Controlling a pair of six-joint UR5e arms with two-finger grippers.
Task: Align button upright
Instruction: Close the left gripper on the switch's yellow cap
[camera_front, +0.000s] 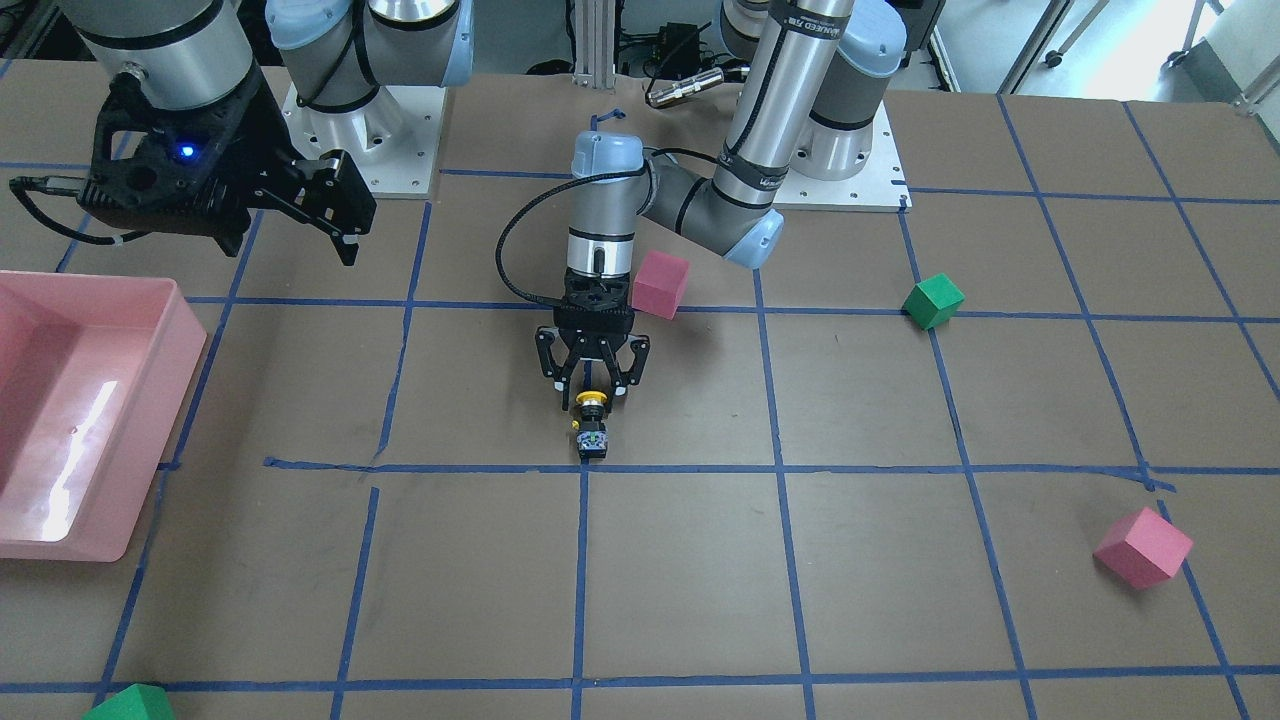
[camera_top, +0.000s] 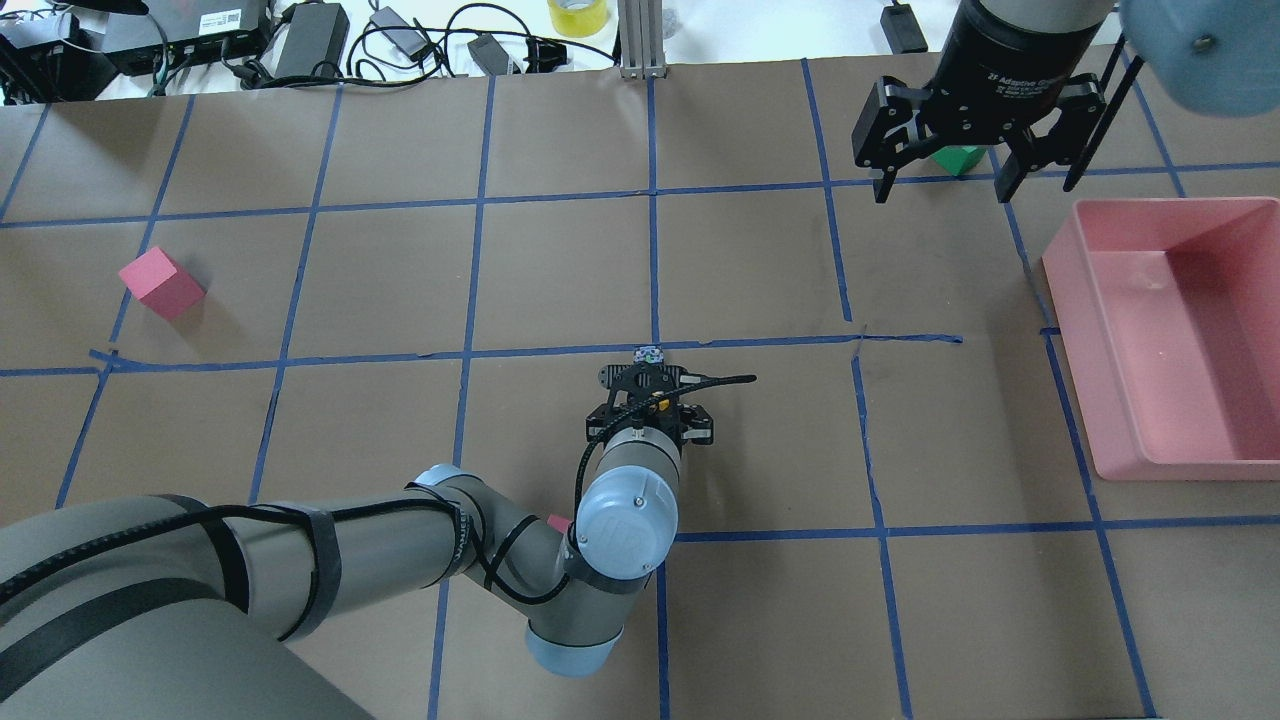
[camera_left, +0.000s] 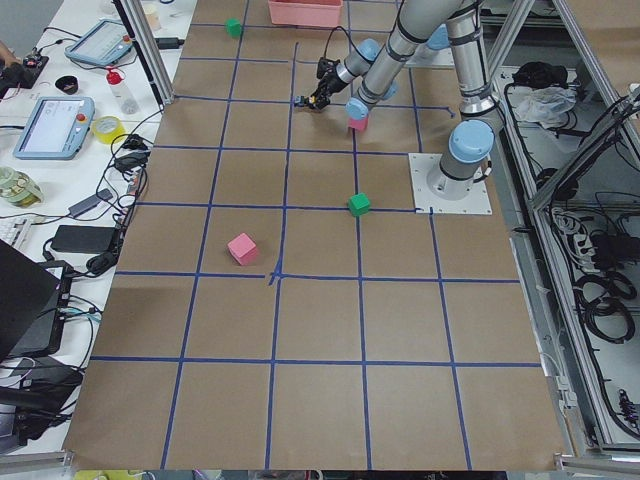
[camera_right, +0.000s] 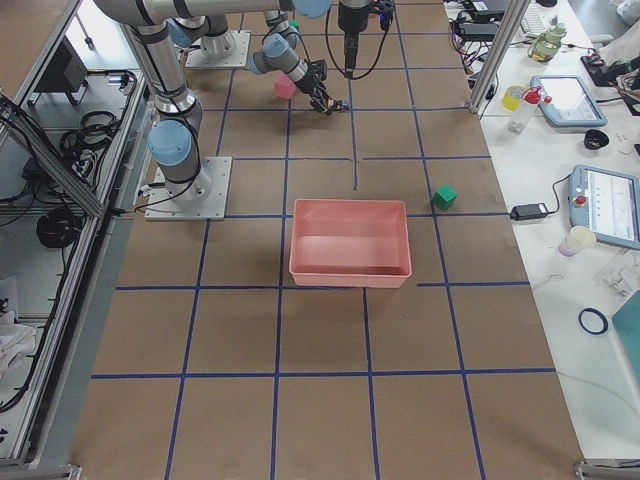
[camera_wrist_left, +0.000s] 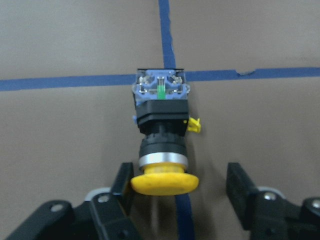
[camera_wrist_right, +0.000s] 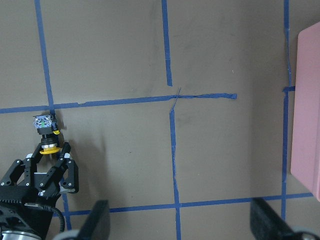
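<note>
Robot lab: tape-gridded table, teach pendants

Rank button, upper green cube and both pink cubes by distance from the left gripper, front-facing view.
1. button, right at the left gripper.
2. near pink cube, beside the wrist.
3. green cube, view's right.
4. far pink cube, lower right.

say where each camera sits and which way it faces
Front-facing: across the table, facing the robot; left pincer straddling the button.
Overhead: behind the robot, looking forward and down; left arm, right pincer.
Exterior left: table's left end, looking along it; both arms.
Exterior right: opposite end; both arms.
Left wrist: down past its fingers at the button.
Right wrist: high, looking down; own fingertips at bottom.
Both wrist views show the button.
</note>
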